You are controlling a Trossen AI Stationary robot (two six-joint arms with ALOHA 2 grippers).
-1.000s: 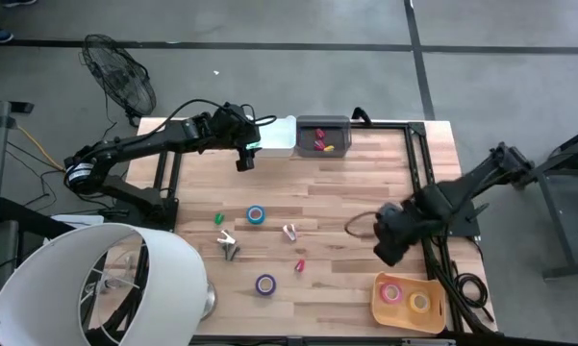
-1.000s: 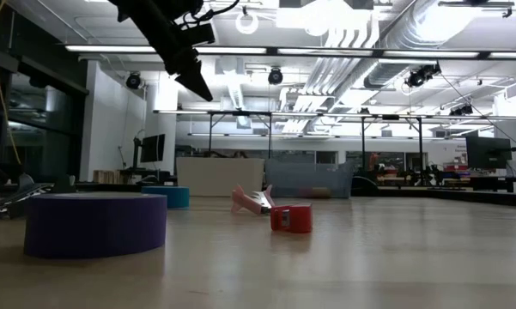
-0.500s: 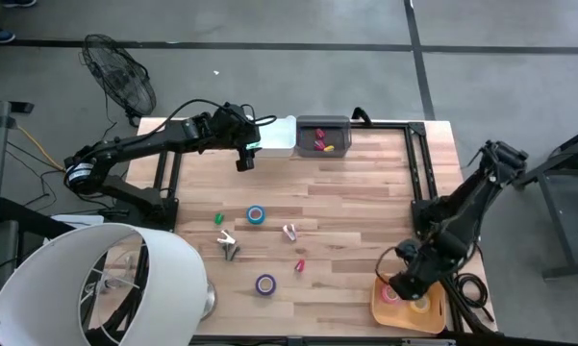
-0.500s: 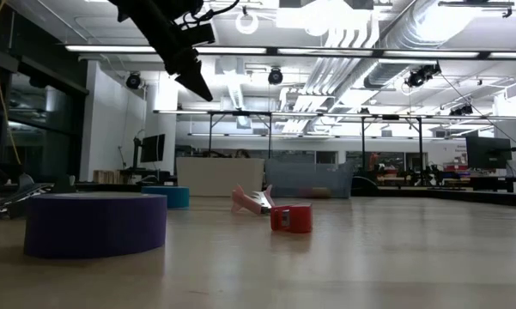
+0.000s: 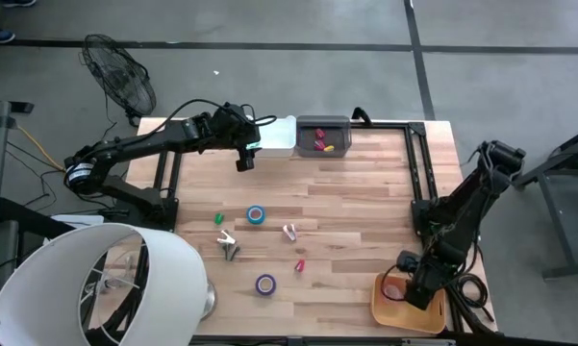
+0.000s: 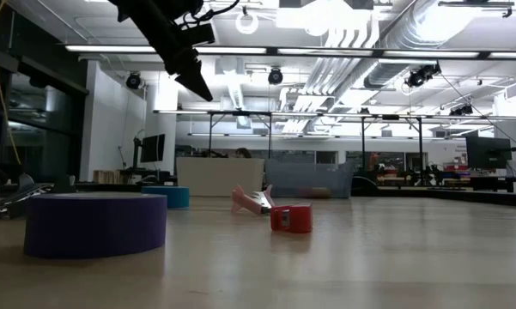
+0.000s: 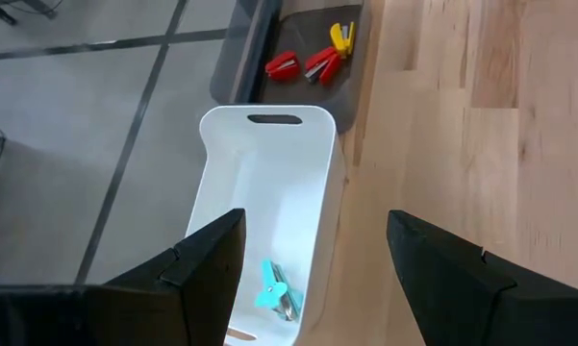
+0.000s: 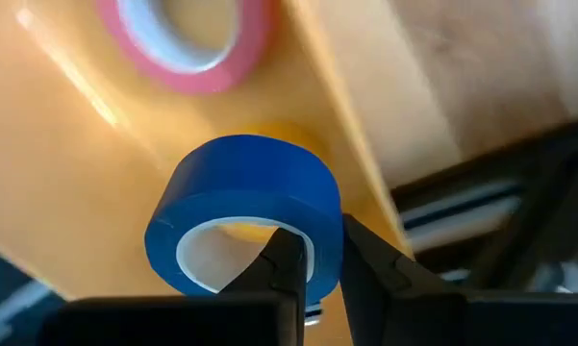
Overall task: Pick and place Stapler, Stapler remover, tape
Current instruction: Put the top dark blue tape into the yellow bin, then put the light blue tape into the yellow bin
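Low view, nearest first: a broad purple tape roll (image 6: pixel 94 224) sits on the pale wooden table (image 6: pixel 343 257), then a small red stapler (image 6: pixel 291 218) and a pink staple remover (image 6: pixel 251 200) behind it, a blue tape roll (image 6: pixel 166 196) further back, and beyond them a workshop hall with strip lights and ducting.

From above, a large white lamp shade (image 5: pixel 91 284) covers the table's near left corner. At the near right corner the right gripper (image 5: pixel 415 288) hangs over the orange tray (image 5: pixel 392 312); its wrist view shows the fingers (image 8: pixel 287 259) pinching the wall of a dark blue tape roll (image 8: pixel 245 207) above the tray, a pink tape roll (image 8: pixel 188 43) lying beside and what may be a yellow roll beneath.

At the far edge the left gripper (image 5: pixel 245 160), jaws spread and empty, hovers by a white bin (image 7: pixel 269 240) holding a teal staple remover (image 7: pixel 277 294), next to a grey tray (image 7: pixel 308 58) with red and yellow staplers. A black fan (image 5: pixel 120 72) stands on the floor beyond.
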